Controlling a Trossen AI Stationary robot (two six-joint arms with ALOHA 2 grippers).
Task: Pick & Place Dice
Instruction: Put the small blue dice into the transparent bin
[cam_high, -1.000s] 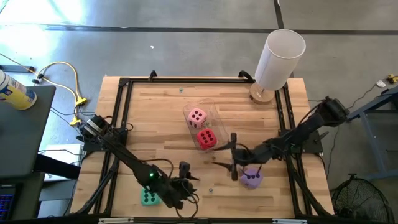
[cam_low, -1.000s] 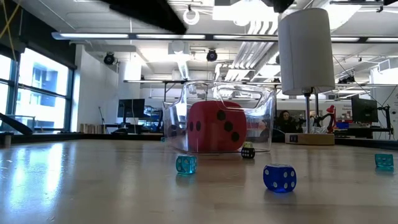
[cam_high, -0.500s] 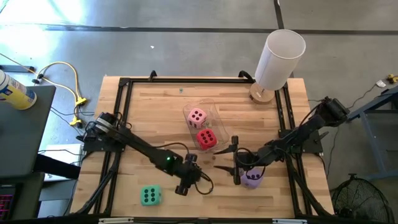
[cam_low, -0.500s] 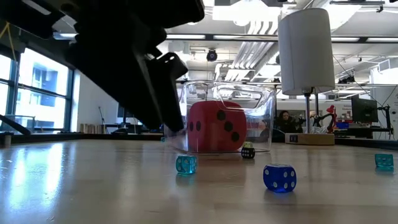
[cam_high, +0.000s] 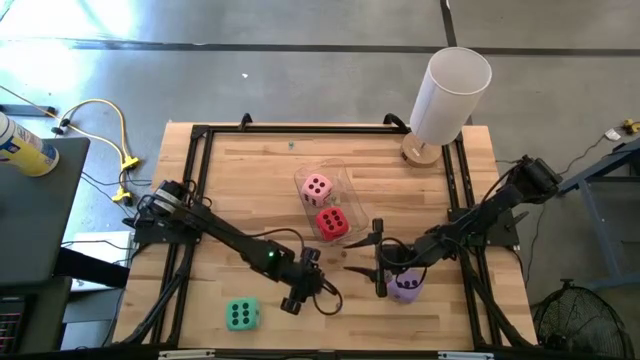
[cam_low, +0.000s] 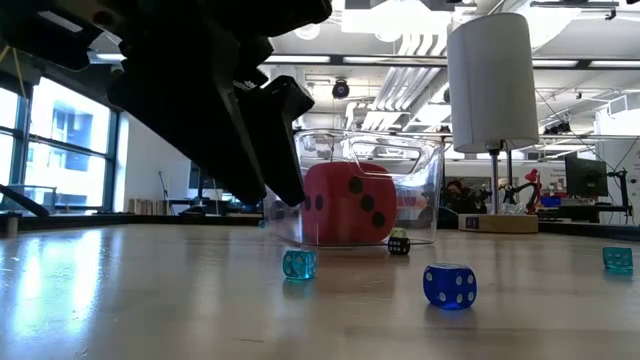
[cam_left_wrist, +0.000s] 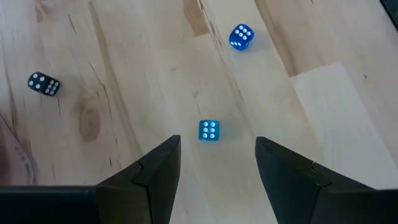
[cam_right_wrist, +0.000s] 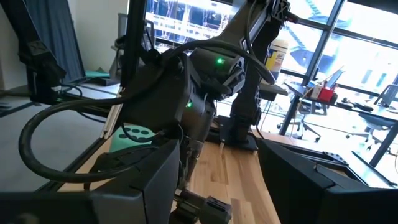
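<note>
The left pincer (cam_high: 296, 297) hangs over the front middle of the counter (cam_high: 250, 170), fingers spread with nothing between them; its wrist view looks straight down on bare wood and a small light-blue die (cam_left_wrist: 208, 130) right in the gap, with a small dark-blue die (cam_left_wrist: 241, 36) and a small black die (cam_left_wrist: 43, 84) farther off. The green die (cam_high: 240, 315) sits just beside that pincer, toward the counter's front left corner, apart from it. That's the key line: green lies left and slightly forward of the left pincer, and the left arm is clearly the nearer one.

Over on the right, the right pincer (cam_high: 379, 272) hovers with fingers spread and empty, the purple die (cam_high: 405, 288) lying on the counter well below it, so they do not touch. The red die (cam_high: 332, 223) and pink die (cam_high: 317, 187) are already in the clear bin (cam_high: 337, 172) mid-counter. By my read, two dice remain, one per arm. The cubes have no long axis, so approach angle matters little.
</note>
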